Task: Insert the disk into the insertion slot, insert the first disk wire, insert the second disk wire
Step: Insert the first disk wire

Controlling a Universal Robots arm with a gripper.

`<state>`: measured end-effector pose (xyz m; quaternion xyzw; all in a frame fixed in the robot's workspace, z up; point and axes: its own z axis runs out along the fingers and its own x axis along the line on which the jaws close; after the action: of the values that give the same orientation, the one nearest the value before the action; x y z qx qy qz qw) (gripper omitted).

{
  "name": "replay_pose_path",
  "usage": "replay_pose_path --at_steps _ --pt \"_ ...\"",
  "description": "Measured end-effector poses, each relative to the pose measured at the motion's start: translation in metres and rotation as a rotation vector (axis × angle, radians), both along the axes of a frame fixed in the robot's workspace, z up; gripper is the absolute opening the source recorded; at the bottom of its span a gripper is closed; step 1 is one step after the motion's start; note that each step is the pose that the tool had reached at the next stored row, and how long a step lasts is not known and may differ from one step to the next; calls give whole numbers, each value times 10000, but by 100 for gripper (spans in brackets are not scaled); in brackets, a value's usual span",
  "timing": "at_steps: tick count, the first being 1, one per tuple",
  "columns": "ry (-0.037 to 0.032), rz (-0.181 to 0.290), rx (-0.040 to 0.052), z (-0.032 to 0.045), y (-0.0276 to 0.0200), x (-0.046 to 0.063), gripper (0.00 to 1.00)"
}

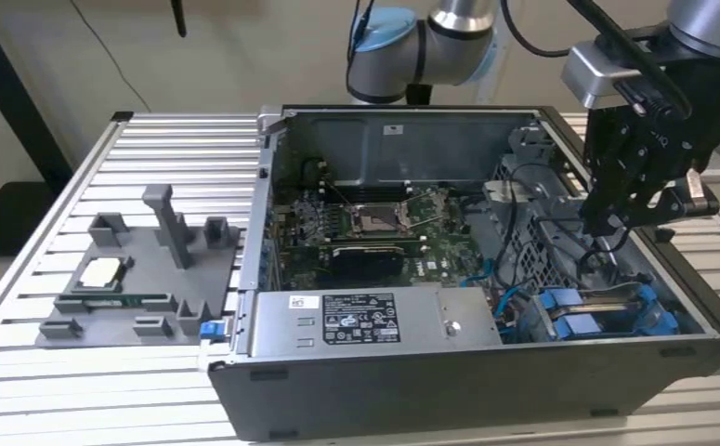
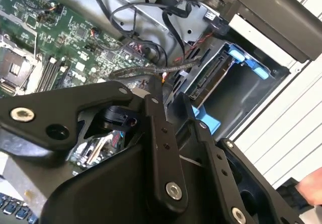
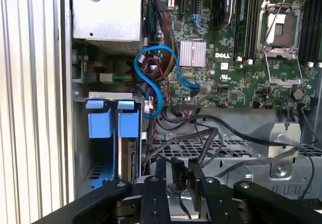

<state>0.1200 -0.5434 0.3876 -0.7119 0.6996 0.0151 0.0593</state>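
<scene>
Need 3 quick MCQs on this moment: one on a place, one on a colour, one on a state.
1. Where is the grey tray?
A) at the exterior view's left of the computer case
B) inside the case
C) on top of the case

2. What colour are the drive bay clips?
A) green
B) blue
C) orange

3. What is the gripper doing?
A) open over the tray
B) holding a screwdriver
C) shut on a black plug

Answers:
1 A, the tray lies outside the case wall.
2 B, both clips are bright blue in the first wrist view.
3 C, the plug sits clamped in the gripper inside the case.
</scene>
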Motion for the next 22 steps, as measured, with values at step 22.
replay_pose_path --at_steps 22 --pt "294 3 -287 -37 -15 102 19"
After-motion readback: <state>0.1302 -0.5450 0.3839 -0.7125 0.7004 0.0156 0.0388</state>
